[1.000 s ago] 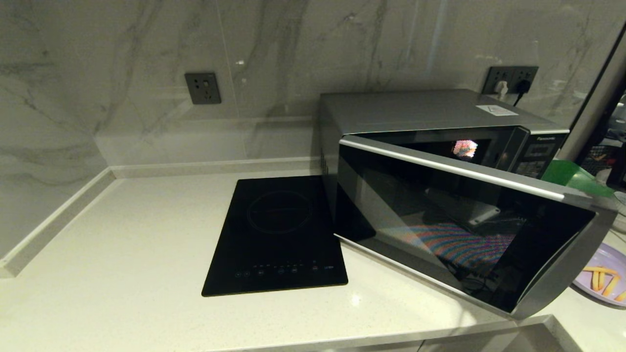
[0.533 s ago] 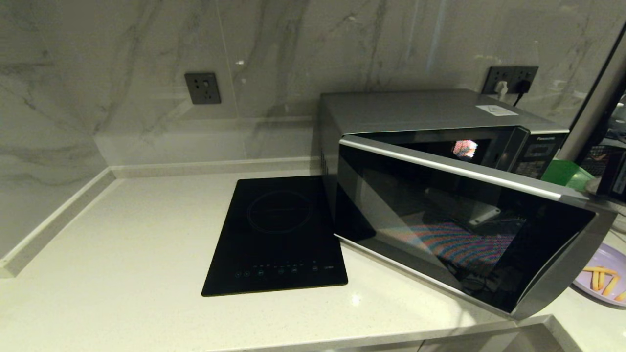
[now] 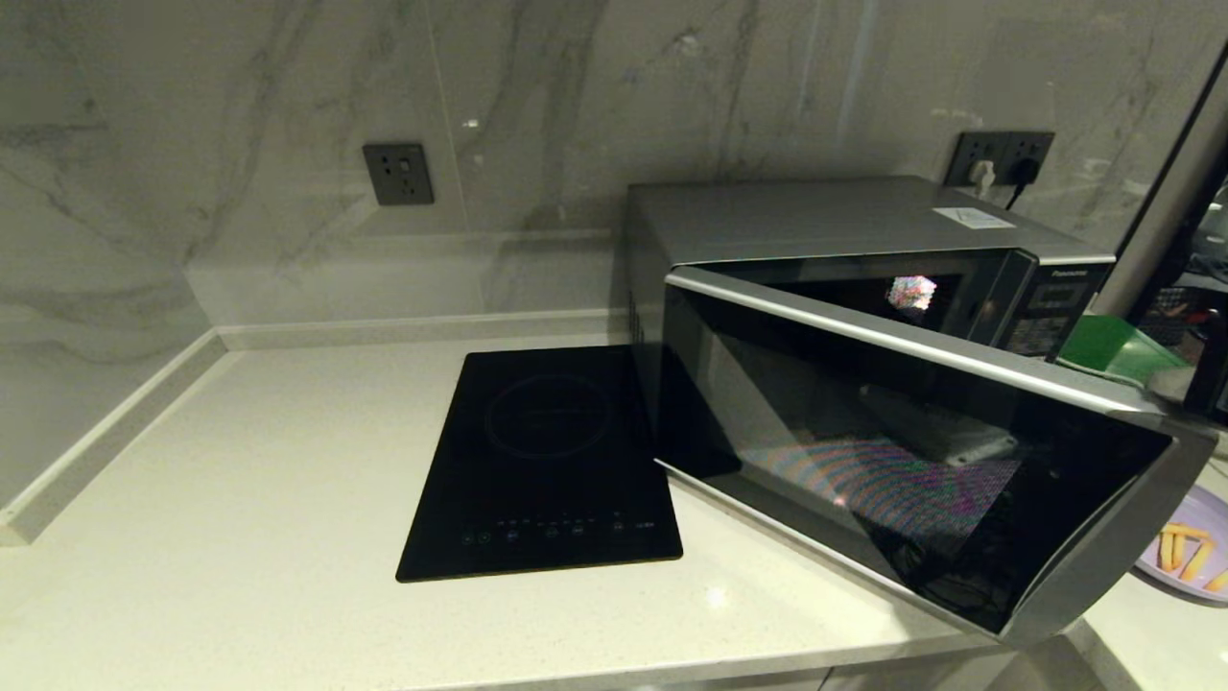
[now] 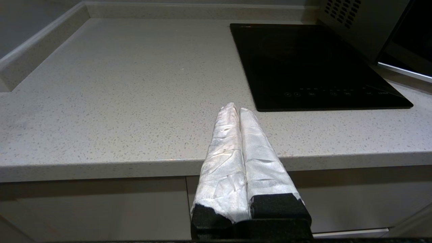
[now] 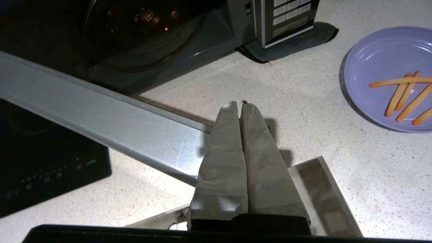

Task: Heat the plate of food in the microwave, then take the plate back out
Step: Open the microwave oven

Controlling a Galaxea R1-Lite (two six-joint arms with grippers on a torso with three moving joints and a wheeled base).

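The microwave [image 3: 863, 288] door [image 3: 911, 441] has swung farther open, its free edge now nearer the tabletop's front and covering more of the plate of food [image 3: 1190, 557]. The right gripper [image 5: 241, 104], pinched together, seems to have pushed it.

Silver-grey casing on the microwave [image 3: 815, 216], with dark, near-black glass in the door and a brushed silver strip along the door's edge; rainbow moiré ripple across the glass. Black button panel with pale keys at the casing's 3 o'clock side. Lavender-purple plate of food [image 5: 384, 77] carrying thin orange-yellow sticks. Off-white worktop [image 3: 288, 480], finely speckled grey. Glossy black cooktop [image 3: 547, 461] with a faint ring pattern. Pale grey marble wall [image 3: 288, 115] with darker veins; dark grey socket [image 3: 397, 173] on it. Bright green tray [image 3: 1118, 350] at the microwave's 3 o'clock. Crinkled white wrap on the left hand [image 4: 235, 111]; duller beige-grey wrap on the right hand [image 5: 239, 108], black base behind both.
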